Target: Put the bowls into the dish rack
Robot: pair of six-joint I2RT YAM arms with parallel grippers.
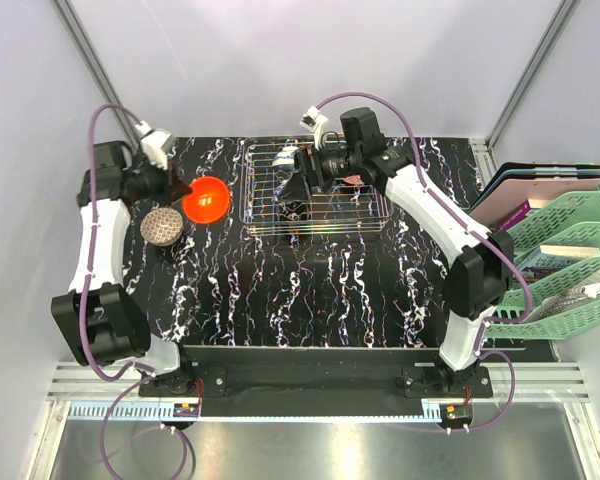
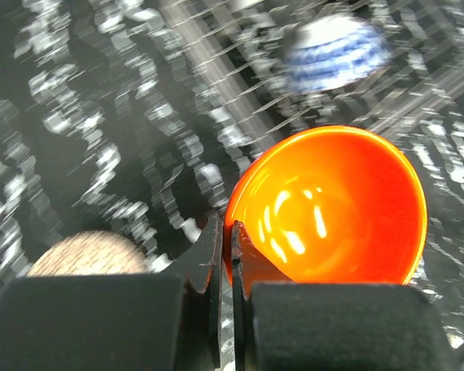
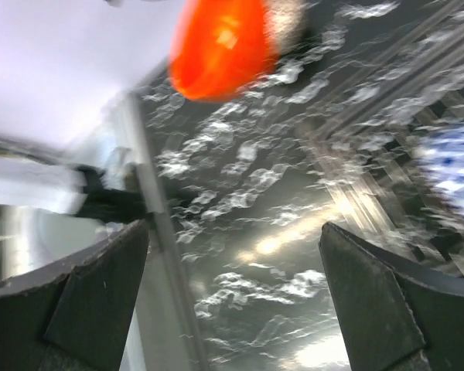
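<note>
My left gripper (image 1: pixel 180 188) is shut on the near rim of an orange bowl (image 1: pixel 206 200) and holds it left of the dish rack (image 1: pixel 360 205), a shallow wire basket at the back middle. In the left wrist view the fingers (image 2: pixel 213 255) pinch the orange bowl's rim (image 2: pixel 332 205). A blue-and-white bowl (image 2: pixel 336 50) sits beyond it in the rack. A beige speckled bowl (image 1: pixel 163 227) lies upside down on the mat by the left arm. My right gripper (image 1: pixel 298 172) is open and empty over the rack's left part; its view shows the blue-and-white bowl (image 3: pixel 456 170) at the right.
The black marbled mat (image 1: pixel 310 290) covers the table. Green plastic stacked trays (image 1: pixel 570 250) and dark folders (image 1: pixel 540 180) stand off the mat at the right. White walls close in at the back and sides.
</note>
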